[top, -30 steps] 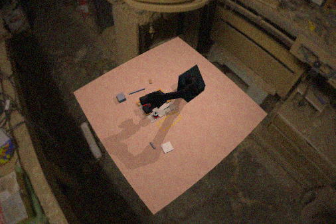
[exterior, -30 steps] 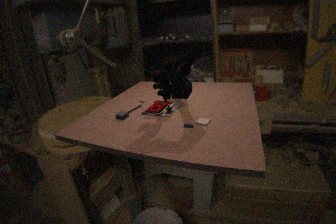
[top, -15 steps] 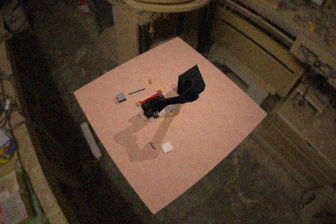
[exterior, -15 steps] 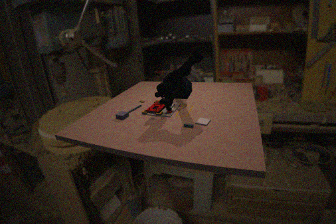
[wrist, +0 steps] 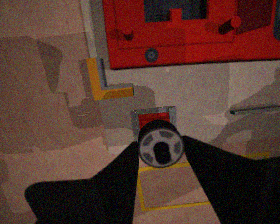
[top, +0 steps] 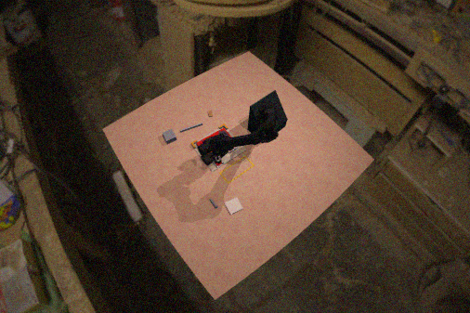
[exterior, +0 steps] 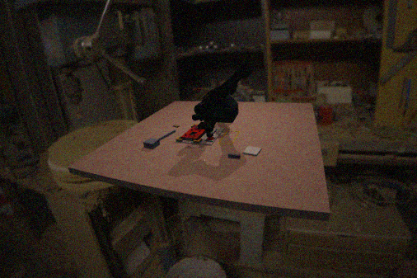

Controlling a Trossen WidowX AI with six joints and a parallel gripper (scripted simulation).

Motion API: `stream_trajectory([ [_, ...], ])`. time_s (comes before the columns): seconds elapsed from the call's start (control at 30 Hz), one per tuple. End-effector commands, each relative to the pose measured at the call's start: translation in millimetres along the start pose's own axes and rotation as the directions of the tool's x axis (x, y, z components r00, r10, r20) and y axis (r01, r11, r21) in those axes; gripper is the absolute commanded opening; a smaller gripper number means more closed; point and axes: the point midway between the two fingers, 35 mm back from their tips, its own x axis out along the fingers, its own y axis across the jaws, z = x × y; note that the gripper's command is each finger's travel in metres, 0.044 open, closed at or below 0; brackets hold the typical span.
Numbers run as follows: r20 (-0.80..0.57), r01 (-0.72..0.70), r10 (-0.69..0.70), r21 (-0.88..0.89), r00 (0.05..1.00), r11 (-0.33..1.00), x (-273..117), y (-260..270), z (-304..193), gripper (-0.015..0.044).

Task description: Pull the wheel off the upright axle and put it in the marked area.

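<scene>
The arm is reaching low over the worktop (top: 288, 178), its hand (wrist: 161, 149) pointing down and clamping the wheel (wrist: 160, 144) from both sides beside the red plate (wrist: 191, 30).

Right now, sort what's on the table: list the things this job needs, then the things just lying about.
Belongs to the job:
- wheel, on its small square base
- tool, shut on the wheel
- yellow-outlined marked area

Just lying about:
- red board
- grey block
- thin blue rod
- white square tile
- small dark piece
- small tan bit
</scene>
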Motion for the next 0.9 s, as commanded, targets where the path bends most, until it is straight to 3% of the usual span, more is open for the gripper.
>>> stream_trajectory([
  [0.0, 0.0, 0.0, 0.0, -0.005, 1.0, 1.0, -1.4, 0.2, -0.4, 0.0],
  [0.87, 0.0, -0.002, 0.002, -0.002, 1.0, 1.0, -9.9, 0.5, 0.0, 0.0],
])
